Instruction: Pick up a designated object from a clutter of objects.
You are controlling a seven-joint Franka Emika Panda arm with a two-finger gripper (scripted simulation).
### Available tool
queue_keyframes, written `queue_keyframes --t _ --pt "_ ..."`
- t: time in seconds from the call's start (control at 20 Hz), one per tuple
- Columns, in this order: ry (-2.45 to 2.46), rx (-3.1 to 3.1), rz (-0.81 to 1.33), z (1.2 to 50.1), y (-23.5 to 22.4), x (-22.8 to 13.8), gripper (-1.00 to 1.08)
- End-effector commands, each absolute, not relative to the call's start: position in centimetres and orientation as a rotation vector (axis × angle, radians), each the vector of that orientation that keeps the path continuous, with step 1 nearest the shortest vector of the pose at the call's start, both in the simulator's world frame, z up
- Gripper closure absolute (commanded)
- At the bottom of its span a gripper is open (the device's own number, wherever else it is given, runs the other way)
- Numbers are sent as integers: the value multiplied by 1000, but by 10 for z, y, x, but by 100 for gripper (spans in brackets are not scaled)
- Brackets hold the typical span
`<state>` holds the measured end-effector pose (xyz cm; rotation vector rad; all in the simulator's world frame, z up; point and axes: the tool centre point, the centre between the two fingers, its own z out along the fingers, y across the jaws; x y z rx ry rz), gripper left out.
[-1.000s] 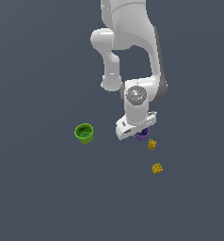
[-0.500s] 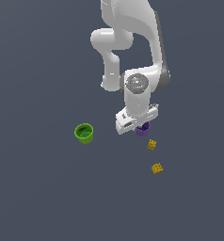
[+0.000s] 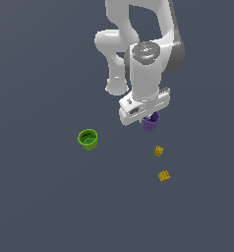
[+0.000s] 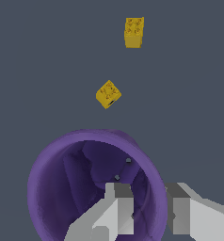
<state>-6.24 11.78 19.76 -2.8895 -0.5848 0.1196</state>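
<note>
A Franka arm lifts the purple cup [image 3: 150, 121] clear of the surface [image 3: 40, 206]: over the past second the tool [image 3: 147, 117] and the cup have climbed in the exterior view, widening the gap to the two yellow blocks, which have not moved. That reads as the pick itself succeeding, with only the raise left to finish.

In the wrist view the tool [image 4: 149, 207] is narrowed onto the cup's wall, one finger [image 4: 117, 207] inside the purple cup [image 4: 76, 188] and the other outside, the rim pinched between them. Nothing else touches it.

In the exterior view the cup hangs just under the tool, with the nearer yellow block [image 3: 159, 151] at about 5 o'clock from it, the farther yellow block [image 3: 163, 175] beyond on the same line, and the green cup [image 3: 88, 139] well apart at about 8 o'clock, upright and untouched.
</note>
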Motion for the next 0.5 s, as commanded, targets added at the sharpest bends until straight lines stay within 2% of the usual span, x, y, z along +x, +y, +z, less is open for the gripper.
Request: queue_keyframes --t 0.0,0.45 --pt "-585 -2890 118 225 116 -66 108" --pt "-585 -2890 118 316 109 -78 108"
